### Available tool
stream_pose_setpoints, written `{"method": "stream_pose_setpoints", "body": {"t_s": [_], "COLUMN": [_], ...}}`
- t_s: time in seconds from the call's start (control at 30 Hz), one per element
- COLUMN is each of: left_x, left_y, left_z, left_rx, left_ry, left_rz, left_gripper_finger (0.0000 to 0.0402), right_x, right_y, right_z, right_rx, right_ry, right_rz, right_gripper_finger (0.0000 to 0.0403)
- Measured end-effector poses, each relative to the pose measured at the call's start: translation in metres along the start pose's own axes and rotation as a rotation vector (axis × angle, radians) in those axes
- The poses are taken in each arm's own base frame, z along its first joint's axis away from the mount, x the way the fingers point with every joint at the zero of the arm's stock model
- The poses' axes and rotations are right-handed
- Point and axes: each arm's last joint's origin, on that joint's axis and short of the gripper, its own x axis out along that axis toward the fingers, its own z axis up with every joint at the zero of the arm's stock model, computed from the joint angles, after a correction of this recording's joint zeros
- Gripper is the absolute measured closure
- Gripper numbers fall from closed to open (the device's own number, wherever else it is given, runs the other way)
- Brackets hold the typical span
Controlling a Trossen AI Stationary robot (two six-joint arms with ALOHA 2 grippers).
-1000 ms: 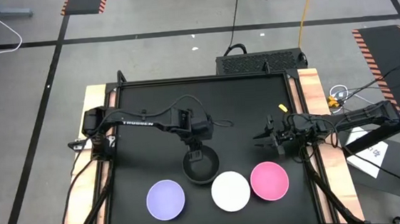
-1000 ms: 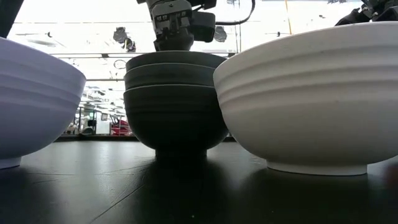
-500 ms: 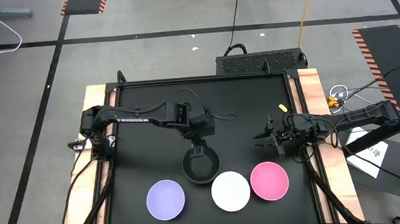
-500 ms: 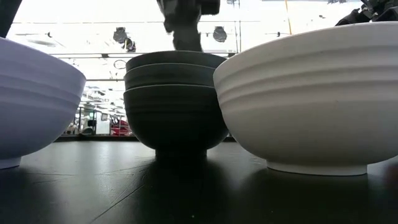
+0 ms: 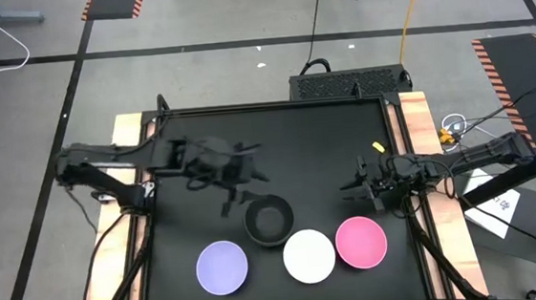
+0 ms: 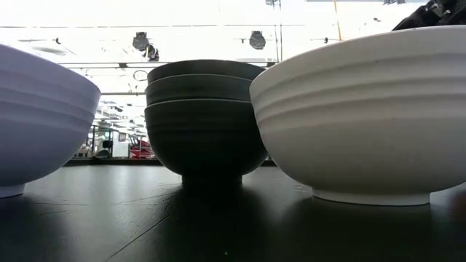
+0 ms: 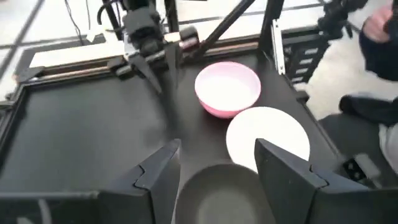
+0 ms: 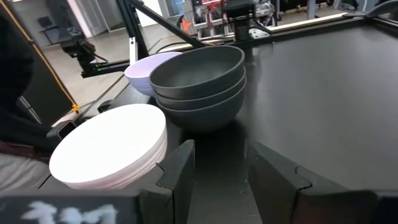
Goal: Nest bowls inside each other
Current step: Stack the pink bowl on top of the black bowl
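Three black bowls point(image 5: 269, 220) stand nested in one stack on their foot near the table's middle, and also show in the low view point(image 6: 204, 120). In front of them, along the near edge, a lavender bowl point(image 5: 222, 267), a white bowl point(image 5: 309, 255) and a pink bowl point(image 5: 361, 241) each stand alone. My left gripper point(image 5: 237, 186) hangs open above and to the left of the black stack point(image 7: 217, 196), touching nothing. My right gripper point(image 5: 359, 183) waits open at the right, pointing toward the black stack point(image 8: 199, 87).
Raised wooden rails point(image 5: 417, 119) run along the black table's left and right sides. The lavender bowl point(image 6: 36, 116) and the white bowl point(image 6: 364, 109) flank the stack closely. Bare tabletop point(image 5: 277, 140) lies behind the bowls. A person's sleeve point(image 7: 379, 43) shows beyond the table.
My left gripper has risen off the top of the black stack and drawn back toward the table's left edge, tipping up from pointing steeply down, and has left the low view. The black stack stays where it was.
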Motion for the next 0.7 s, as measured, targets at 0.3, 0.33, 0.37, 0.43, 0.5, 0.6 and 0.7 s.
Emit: {"method": "stream_pose_setpoints", "body": {"t_s": [0.3, 0.33, 0.37, 0.43, 0.5, 0.6, 0.7], "left_x": [-0.028, -0.030, -0.033, -0.039, -0.044, -0.046, -0.044], "left_y": [-0.002, -0.002, -0.002, -0.003, -0.004, -0.007, -0.010], "left_z": [-0.086, -0.095, -0.103, -0.119, -0.135, -0.160, -0.183], "left_rx": [-0.118, -0.133, -0.148, -0.173, -0.185, -0.203, -0.235], "left_ry": [-0.187, -0.209, -0.227, -0.251, -0.270, -0.335, -0.425], "left_rz": [0.097, 0.104, 0.111, 0.132, 0.162, 0.166, 0.153], "left_gripper_finger": [0.0194, 0.0194, 0.0194, 0.0194, 0.0194, 0.0195, 0.0195], "right_x": [0.000, 0.000, 0.000, 0.000, 0.000, 0.000, 0.000], "right_y": [0.004, 0.004, 0.005, 0.005, 0.005, 0.005, 0.005], "right_z": [0.002, 0.002, 0.002, 0.004, 0.005, 0.005, 0.005], "right_rx": [0.001, 0.000, -0.001, -0.004, -0.011, -0.023, -0.024], "right_ry": [-0.019, -0.021, -0.026, -0.042, -0.052, -0.053, -0.053], "right_rz": [0.033, 0.037, 0.040, 0.044, 0.046, 0.046, 0.046], "right_gripper_finger": [0.0268, 0.0268, 0.0268, 0.0268, 0.0268, 0.0268, 0.0268]}}
